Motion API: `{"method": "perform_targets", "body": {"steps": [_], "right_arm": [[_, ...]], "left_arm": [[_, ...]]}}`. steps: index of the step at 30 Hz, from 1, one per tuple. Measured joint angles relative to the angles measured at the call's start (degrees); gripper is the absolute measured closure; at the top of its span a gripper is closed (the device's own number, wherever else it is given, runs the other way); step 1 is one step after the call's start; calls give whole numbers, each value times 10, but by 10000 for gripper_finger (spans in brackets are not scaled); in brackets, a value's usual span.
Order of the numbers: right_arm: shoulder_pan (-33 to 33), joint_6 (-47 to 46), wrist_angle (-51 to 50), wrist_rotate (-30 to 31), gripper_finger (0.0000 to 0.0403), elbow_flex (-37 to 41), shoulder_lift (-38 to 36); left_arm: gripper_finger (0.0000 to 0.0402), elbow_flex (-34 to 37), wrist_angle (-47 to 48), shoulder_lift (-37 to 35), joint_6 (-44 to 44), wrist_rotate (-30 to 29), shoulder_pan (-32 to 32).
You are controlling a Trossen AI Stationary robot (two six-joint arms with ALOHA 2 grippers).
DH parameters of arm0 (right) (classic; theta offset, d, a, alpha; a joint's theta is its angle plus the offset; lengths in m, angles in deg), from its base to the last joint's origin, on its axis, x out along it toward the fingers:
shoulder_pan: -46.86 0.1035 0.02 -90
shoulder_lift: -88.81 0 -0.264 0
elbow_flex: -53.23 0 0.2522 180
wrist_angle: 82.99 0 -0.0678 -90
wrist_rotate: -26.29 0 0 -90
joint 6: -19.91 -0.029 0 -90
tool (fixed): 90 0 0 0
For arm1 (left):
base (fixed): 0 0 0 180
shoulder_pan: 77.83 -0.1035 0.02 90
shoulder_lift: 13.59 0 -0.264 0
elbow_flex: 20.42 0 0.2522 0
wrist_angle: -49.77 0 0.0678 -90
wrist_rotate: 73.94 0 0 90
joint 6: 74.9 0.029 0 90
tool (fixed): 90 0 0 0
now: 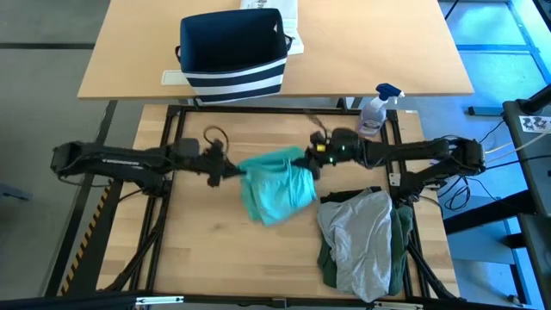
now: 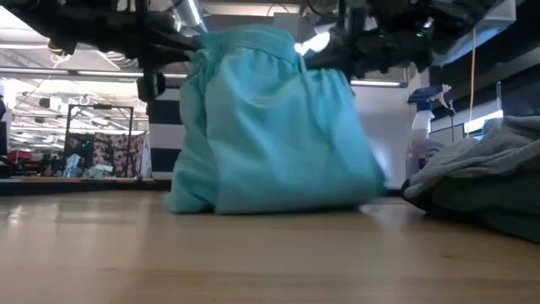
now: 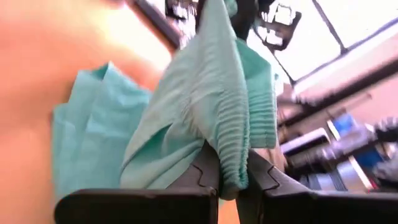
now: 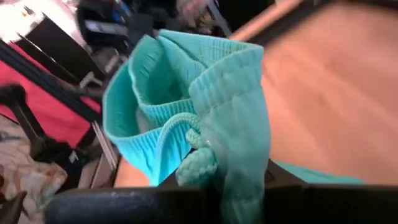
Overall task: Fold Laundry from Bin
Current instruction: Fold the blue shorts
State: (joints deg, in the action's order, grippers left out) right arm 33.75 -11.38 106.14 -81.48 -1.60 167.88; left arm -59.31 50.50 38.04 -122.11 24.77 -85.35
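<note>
Left fingers (image 3: 227, 186): clamped together on the ribbed waistband edge of the teal-green garment (image 1: 275, 185), gripping at the cloth's 9 o'clock side in the high view.
Right fingers (image 4: 239, 186): clamped on the opposite waistband edge, next to the drawstring (image 4: 193, 155), at the cloth's 1 o'clock side.
Garment position: raised between both grippers at tabletop centre. The upper edge is lifted; in the low view the lower part hangs loose just over the tabletop (image 1: 215, 250).
Folded stack (image 1: 362, 241): at 4 o'clock from the held garment, near it but not touching. A light grey piece lies on top of dark green cloth.
Bin (image 1: 232, 52): on the separate far table at 12 o'clock, well apart from the arms. Its visible interior is dark; whether any cloth remains inside cannot be told.
Progress, judged: mid-task. At least two pieces appear finished; the teal-green piece is spread for folding, with no fold made yet.
Remaining, judged: fold the held piece, place it on the stack, then check the bin.
Count, garments in view: three (one teal-green, one light grey, one dark green).
Count, bins: one.
Count, grippers engaged: two.
Count, spray bottles (image 1: 377, 108): one, at 2 o'clock.
</note>
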Motion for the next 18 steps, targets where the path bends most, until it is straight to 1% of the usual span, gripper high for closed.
{"method": "perform_targets", "body": {"steps": [4, 8, 13, 15, 18], "right_arm": [[-55, 34, -8, -42, 378, -56, 0], [-95, 90, -53, -60, 378, -132, 0], [-124, 181, -126, -62, 378, -223, 4], [-130, 203, -148, -60, 378, -251, 9], [-134, 225, -165, -57, 378, -284, 23]], "left_arm": [[387, -21, 18, -55, 67, -3, -70], [387, -80, 53, -81, 173, -2, -127], [387, -192, 172, -70, 324, -6, -184], [387, -232, 205, -57, 377, -12, -199], [387, -281, 227, -34, 435, -18, -217]]}}
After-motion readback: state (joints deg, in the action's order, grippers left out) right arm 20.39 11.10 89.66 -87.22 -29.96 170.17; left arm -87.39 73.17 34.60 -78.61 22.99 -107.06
